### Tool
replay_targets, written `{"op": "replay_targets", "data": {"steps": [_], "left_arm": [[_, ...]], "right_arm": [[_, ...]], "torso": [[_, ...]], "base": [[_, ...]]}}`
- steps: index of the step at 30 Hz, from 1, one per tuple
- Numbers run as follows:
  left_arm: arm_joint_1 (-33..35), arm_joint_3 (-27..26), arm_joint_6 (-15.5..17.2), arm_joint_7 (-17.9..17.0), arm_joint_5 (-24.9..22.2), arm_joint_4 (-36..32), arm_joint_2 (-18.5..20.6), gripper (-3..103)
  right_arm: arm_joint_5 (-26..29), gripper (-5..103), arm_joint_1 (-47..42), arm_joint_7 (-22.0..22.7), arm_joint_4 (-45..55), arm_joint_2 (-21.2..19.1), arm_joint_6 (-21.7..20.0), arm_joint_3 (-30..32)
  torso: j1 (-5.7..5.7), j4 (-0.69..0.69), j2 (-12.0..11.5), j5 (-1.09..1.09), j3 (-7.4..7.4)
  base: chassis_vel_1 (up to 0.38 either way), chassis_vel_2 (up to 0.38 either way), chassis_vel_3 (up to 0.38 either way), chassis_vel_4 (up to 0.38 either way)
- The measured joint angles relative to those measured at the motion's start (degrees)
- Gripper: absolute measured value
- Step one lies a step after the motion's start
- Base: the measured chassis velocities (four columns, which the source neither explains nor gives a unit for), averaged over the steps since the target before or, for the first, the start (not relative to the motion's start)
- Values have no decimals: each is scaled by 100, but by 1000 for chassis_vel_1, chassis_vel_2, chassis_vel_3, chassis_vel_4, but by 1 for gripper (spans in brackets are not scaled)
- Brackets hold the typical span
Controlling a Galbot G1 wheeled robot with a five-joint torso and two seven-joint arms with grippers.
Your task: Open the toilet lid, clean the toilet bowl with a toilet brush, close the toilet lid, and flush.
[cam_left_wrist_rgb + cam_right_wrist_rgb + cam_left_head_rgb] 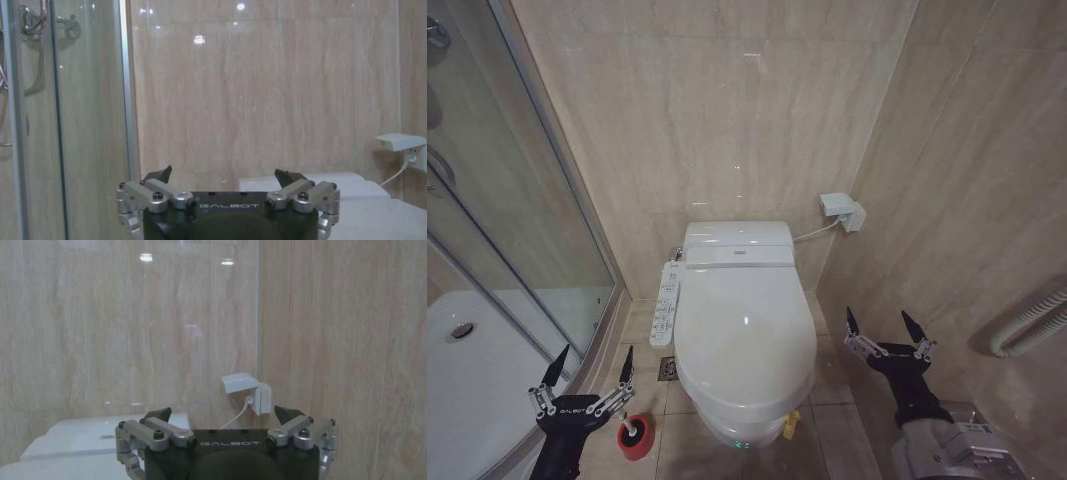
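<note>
The toilet lid (pixel 747 335) lies shut over the toilet bowl, which is hidden beneath it. A yellow loop strap (pixel 792 425) is low by the toilet's front right base. The toilet brush (pixel 628 429) stands in its red cup holder (pixel 638 441) on the floor left of the toilet. My left gripper (pixel 592 365) hovers open just above and left of the brush. My right gripper (pixel 883 326) is open to the right of the toilet, near the side wall. Both hold nothing. In the wrist views the left gripper (pixel 223 176) and right gripper (pixel 223 414) face the back wall.
A white remote panel (pixel 665 303) juts out along the toilet's left side, with a floor drain (pixel 669 368) below it. The glass shower door (pixel 547 210) and white shower tray (pixel 477 380) close off the left. A wall socket (pixel 842 210) with a cable sits back right, and hoses (pixel 1032 322) hang on the right wall.
</note>
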Motion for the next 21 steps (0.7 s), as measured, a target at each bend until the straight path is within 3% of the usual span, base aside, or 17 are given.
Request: {"op": "replay_targets", "data": {"steps": [21], "left_arm": [[0, 0, 0, 0, 0, 0, 0, 100]], "right_arm": [[2, 100, 0, 0, 0, 0, 0, 0]], "torso": [[0, 0, 0, 0, 0]], "base": [[0, 0, 0, 0]]}}
